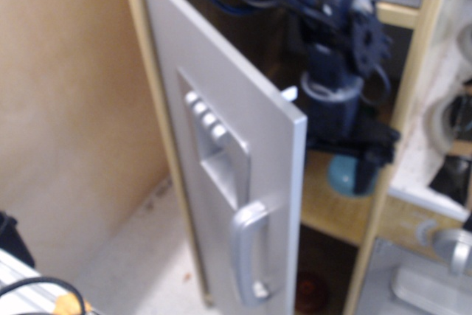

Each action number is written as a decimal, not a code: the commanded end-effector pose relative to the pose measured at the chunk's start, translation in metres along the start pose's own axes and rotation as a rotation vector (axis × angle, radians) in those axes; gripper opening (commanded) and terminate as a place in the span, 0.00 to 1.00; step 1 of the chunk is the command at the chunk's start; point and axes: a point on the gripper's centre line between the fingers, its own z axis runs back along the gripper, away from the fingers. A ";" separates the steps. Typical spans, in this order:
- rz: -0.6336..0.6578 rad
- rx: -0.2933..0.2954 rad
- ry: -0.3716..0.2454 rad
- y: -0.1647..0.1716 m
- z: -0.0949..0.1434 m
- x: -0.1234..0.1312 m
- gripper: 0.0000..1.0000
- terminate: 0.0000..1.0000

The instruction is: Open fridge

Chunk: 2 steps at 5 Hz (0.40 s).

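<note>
**Q:** Where did your tall light-wood fridge (151, 108) stand, and how was its matte grey door (236, 175) set?

**A:** It stood at scene centre. The door hung swung out toward the near left, its curved silver handle (247, 260) untouched, but the task looked only partly done.

**Q:** Why was your dark blue-black gripper (354, 160) there?

**A:** It sat inside the opening, right of the door's free edge, above a blue round lid (341, 175) on the wooden shelf (332, 208); probably to push outward. Blur hid the fingers, so their spread could not be told.
</note>
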 end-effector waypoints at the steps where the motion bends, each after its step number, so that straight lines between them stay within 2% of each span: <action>1: 0.015 -0.009 -0.014 0.022 0.026 -0.007 1.00 0.00; 2: 0.034 -0.015 -0.016 0.039 0.028 -0.016 1.00 0.00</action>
